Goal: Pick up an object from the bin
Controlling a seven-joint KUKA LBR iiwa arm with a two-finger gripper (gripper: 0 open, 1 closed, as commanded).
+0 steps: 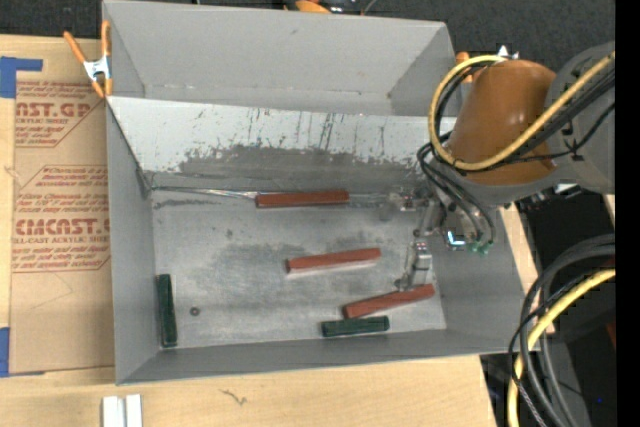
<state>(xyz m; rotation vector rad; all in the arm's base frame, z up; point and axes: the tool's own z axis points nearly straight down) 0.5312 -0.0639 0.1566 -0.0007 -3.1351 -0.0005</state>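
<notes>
Dark green bar (354, 325) is crowded by the red-brown bar (390, 302) under the gripper (420, 267) (opening cannot be told); grasped at 1 end, the latter could be dropped.

Red print on cardboard sheet (50, 215), left of bin (130, 255). Top: large caps, "CAST.GP" – first letters unclear. Just under: two small slanted lines, too small to read. Mid: diamond outline w/ small print inside, illegible. Lower: large caps again, approx. "EMCAST.", start unclear. Directly below – smaller line, "LL-CAST ACRYLIC SHEET" as far as legible. All same red ink, lettering slightly tilted.
</notes>
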